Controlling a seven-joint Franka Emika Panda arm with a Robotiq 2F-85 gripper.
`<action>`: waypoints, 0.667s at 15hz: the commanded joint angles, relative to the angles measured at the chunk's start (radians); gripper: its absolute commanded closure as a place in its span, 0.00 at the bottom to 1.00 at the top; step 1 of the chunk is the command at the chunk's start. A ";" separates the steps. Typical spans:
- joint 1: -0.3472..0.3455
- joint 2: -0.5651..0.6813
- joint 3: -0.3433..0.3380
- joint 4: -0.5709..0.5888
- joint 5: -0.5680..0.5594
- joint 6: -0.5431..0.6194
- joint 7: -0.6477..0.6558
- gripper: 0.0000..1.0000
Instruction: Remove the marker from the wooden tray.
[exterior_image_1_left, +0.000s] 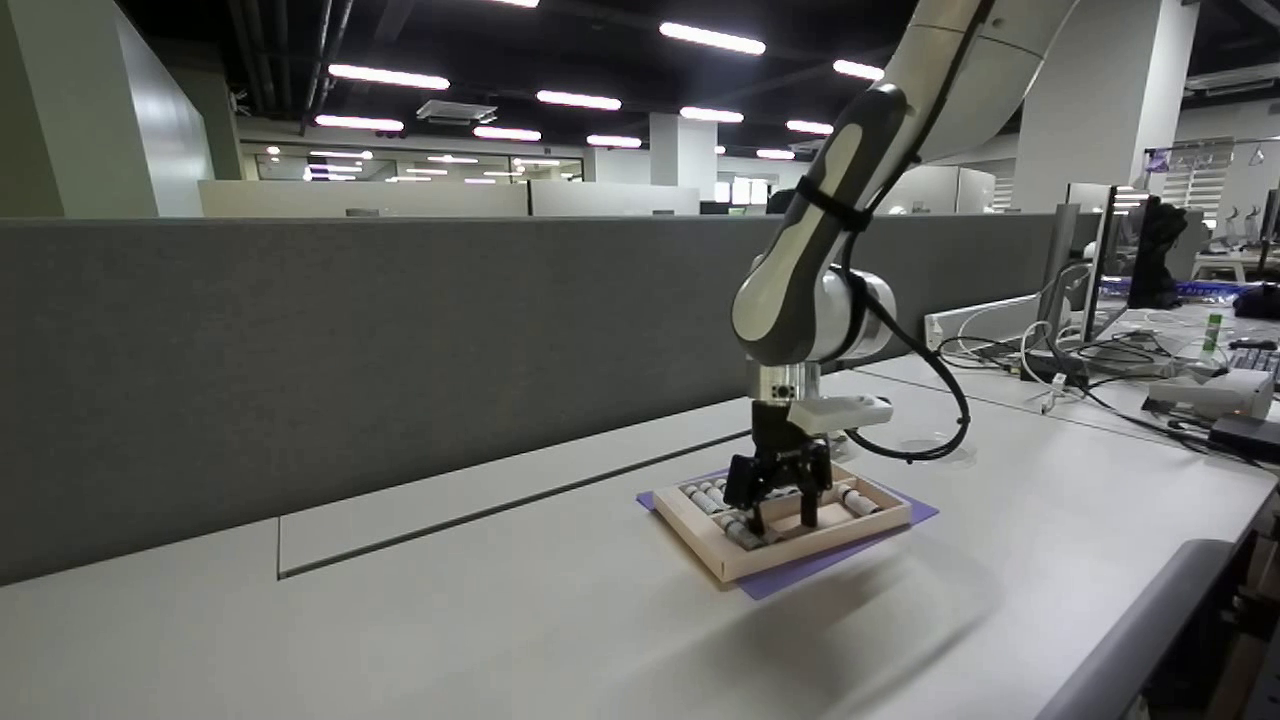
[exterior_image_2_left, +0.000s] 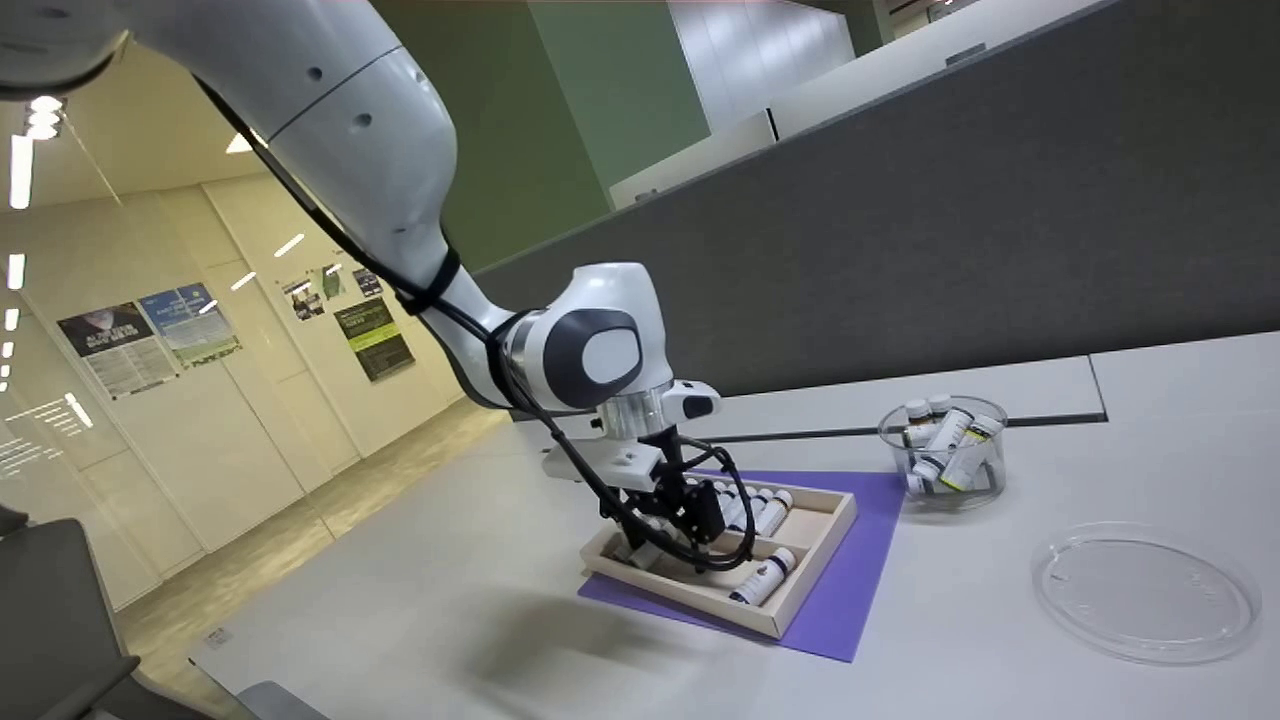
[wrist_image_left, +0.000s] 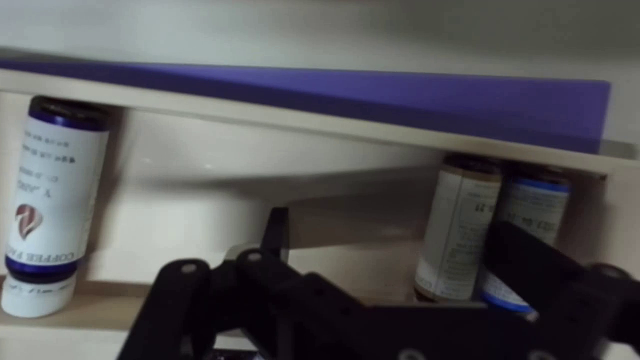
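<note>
Wrist view: wooden tray (wrist_image_left: 280, 115) holds indigo-banded bottle (wrist_image_left: 57, 195), cap (wrist_image_left: 37, 299) seemingly propped by divider (wrist_image_left: 112, 310); claw (wrist_image_left: 390, 220) spread wide, gripping nothing, presumably to straddle brown-banded bottle (wrist_image_left: 457, 232) for lifting; blue-banded bottle (wrist_image_left: 537, 209) just beside. Marker presumably one of these bottles.

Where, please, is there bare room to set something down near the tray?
Bare table stretches between the wooden tray and the grey partition; another free patch lies between the purple sheet and the clear round dish. It is crowded inside the tray, with bottles and the open jaws.
</note>
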 joint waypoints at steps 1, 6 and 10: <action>-0.058 0.016 0.063 0.048 0.079 -0.043 -0.053 0.00; -0.072 0.024 0.073 0.062 0.120 -0.066 -0.078 0.08; -0.070 0.021 0.063 0.073 0.124 -0.089 -0.072 0.49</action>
